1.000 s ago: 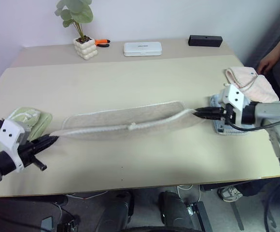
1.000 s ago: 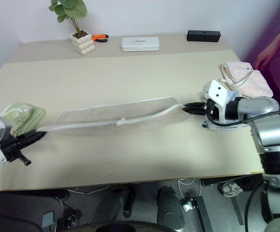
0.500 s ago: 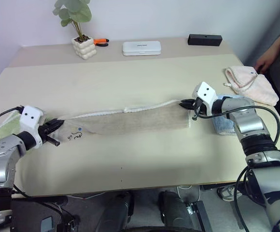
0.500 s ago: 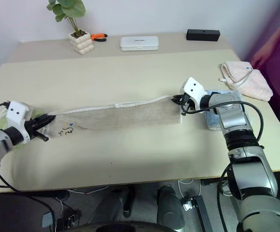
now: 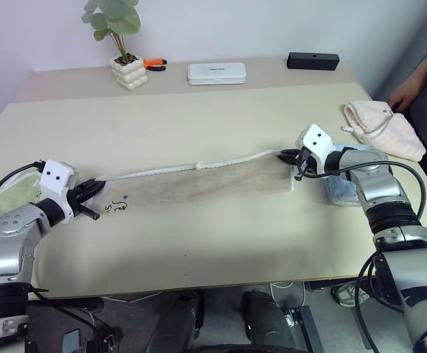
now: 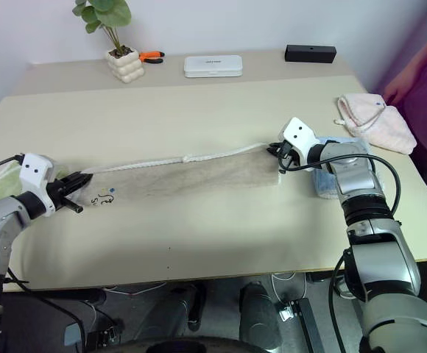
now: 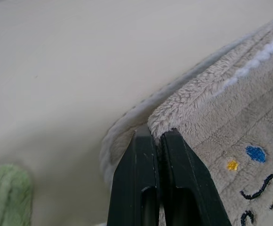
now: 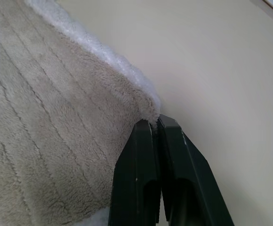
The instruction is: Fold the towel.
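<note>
Towel [image 5: 199, 184] lay folded lengthwise in a long strip across the desk [image 5: 213, 118]. Left pincer [image 5: 93, 188] and right pincer [image 5: 287, 156] each stayed pinched on an end corner, likely stretching the strip flat.

Towel [image 5: 199, 184] stretched across counter [image 5: 199, 118] middle, left claw [image 5: 92, 188] at its left end, right claw [image 5: 287, 156] at right end. Plant [image 5: 125, 44], case [image 5: 217, 73], box [image 5: 313, 61] along far edge.
</note>
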